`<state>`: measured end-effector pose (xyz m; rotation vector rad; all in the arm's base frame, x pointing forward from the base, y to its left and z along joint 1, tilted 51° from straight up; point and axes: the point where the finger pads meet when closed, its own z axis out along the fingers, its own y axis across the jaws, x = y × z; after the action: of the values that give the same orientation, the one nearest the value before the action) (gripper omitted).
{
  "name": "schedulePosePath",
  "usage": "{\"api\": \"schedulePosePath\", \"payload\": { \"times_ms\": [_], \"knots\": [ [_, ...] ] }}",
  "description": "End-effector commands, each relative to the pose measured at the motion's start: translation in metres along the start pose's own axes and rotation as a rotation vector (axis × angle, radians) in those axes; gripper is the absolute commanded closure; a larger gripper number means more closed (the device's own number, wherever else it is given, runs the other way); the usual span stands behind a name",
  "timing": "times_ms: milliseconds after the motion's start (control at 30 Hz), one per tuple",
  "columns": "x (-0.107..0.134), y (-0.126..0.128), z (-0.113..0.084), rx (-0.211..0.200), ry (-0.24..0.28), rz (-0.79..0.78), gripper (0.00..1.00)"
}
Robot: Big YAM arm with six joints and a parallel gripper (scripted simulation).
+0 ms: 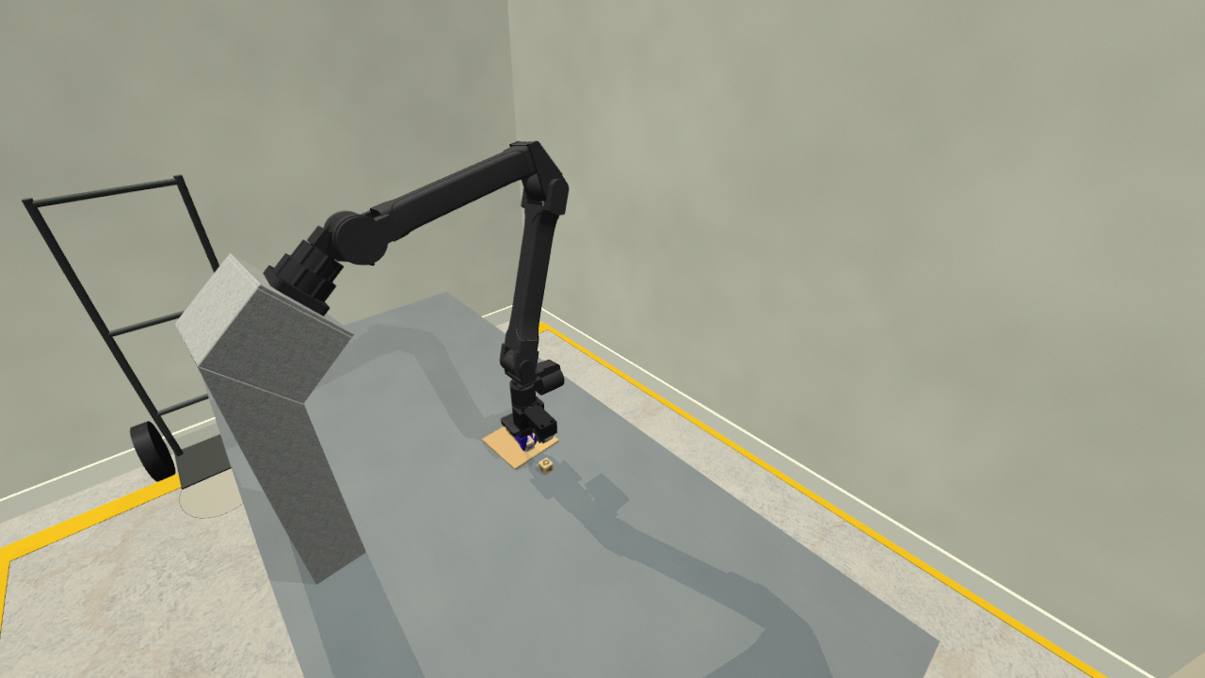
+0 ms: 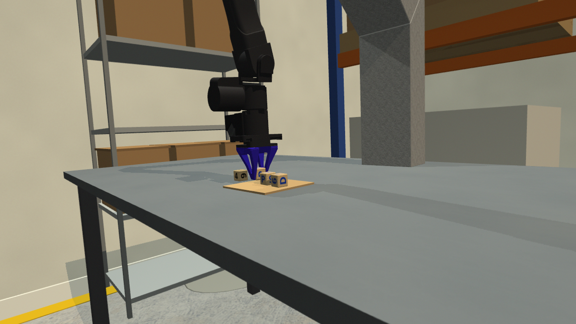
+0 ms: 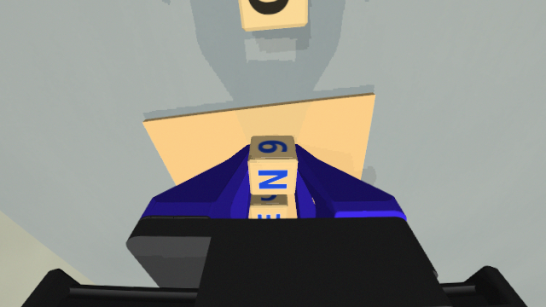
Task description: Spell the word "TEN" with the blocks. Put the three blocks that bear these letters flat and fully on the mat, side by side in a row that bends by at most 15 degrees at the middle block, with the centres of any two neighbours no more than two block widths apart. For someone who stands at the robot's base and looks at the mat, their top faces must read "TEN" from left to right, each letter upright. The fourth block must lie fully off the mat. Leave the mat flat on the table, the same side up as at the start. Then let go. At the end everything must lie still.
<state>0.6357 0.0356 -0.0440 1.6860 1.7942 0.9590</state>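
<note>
My gripper is shut on the N block, low at the mat; whether the block touches the mat I cannot tell. The N faces up, turned sideways in the wrist view. The E block is right beside it, partly hidden by the gripper body in the wrist view. A block with 6 and D on its sides stands on the mat beyond the E block; its top letter is not readable. The fourth block lies off the mat.
The grey table lies around the mat. The arm's stone pedestal stands at the table, away from the blocks. The blocks on the mat stand close to the blue fingers.
</note>
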Motion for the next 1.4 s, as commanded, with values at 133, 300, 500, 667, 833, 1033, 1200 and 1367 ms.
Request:
{"api": "schedulePosePath", "payload": {
  "times_ms": [133,300,500,667,833,1033,1200,1367],
  "knots": [
    [0.0075,-0.0008,0.0033,-0.002,0.006,0.002,0.78],
    [0.0076,0.0001,0.0029,-0.004,0.006,0.002,0.78],
    [0.0076,0.0001,0.0029,-0.004,0.006,0.002,0.78],
    [0.0076,0.0001,0.0029,-0.004,0.006,0.002,0.78],
    [0.0079,0.0006,0.0026,-0.004,0.006,0.002,0.78],
    [0.0088,0.0019,0.0019,-0.006,0.005,0.001,0.78],
    [0.0099,0.0034,0.0011,-0.008,0.006,-0.001,0.78],
    [0.0101,0.0036,0.001,-0.008,0.006,-0.001,0.78]
  ]
}}
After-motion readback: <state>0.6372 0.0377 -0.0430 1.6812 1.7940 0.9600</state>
